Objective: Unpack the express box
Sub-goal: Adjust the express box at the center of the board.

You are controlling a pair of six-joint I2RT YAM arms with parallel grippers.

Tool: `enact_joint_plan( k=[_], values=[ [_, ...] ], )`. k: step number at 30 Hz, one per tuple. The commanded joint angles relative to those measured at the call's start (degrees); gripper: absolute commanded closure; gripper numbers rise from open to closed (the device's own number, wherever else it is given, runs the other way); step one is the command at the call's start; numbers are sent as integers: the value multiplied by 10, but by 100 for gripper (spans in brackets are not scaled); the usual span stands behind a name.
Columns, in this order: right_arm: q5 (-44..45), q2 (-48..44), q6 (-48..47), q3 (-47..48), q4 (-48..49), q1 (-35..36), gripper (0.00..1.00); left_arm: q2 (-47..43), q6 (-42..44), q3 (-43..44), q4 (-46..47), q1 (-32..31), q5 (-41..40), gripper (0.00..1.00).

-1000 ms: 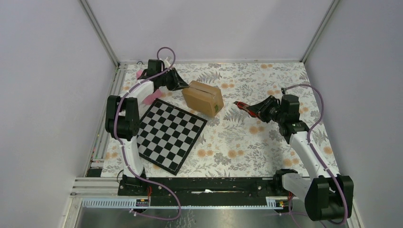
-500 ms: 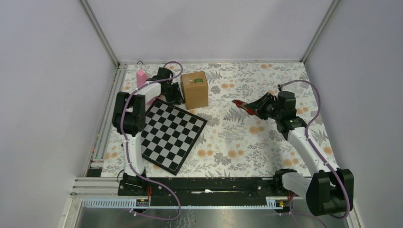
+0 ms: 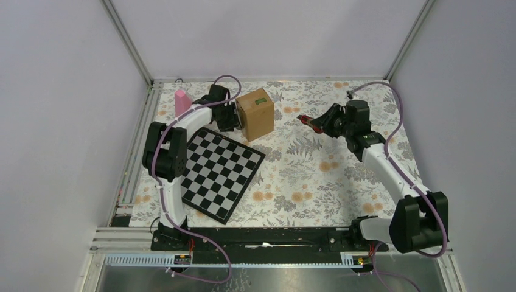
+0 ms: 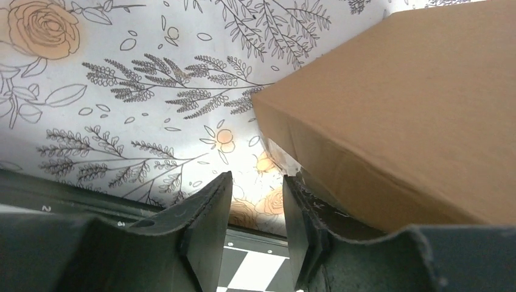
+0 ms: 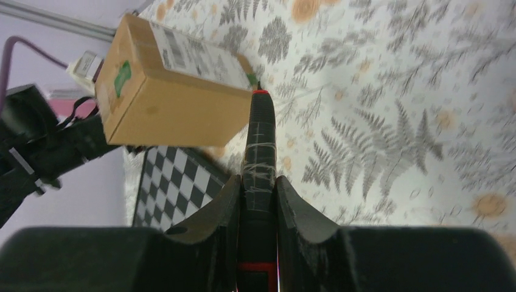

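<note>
I see the express box (image 3: 255, 114) standing at eleven o'clock on the floral table (image 3: 316, 176), just past the chessboard (image 3: 216, 173), with my left gripper (image 4: 257, 182) just beside it at its nine o'clock, fingers parted and empty, and my right gripper (image 5: 258, 188) at its three o'clock, clamped on a red-tipped black tool (image 5: 260, 134).

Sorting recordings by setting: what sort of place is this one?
Probably an enclosed lab robot cell, not a home: plain wall panels in aluminium framing, left arm and right arm bolted to a rail, floral cloth as tabletop.
</note>
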Motion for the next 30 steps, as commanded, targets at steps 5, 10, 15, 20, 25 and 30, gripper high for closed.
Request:
enact_joint_plan(
  k=[5,10,15,20,25,30],
  values=[
    [83,102,-160,118,90,22,100,-115,-70,-56,-15,-10,-154,58],
    [104,199,-285,178,168,80,100,-141,-152,-40,-60,-10,-214,57],
    [135,286,-356,215,242,131,100,-70,-157,59,-95,-12,-227,57],
    [166,329,-395,243,270,148,100,-12,-165,119,-105,-31,-209,58],
    [150,314,-396,230,269,154,100,1,-181,133,-106,-77,-185,59],
    [141,260,-383,195,240,156,100,-8,-191,132,-95,-109,-153,59]
  ],
)
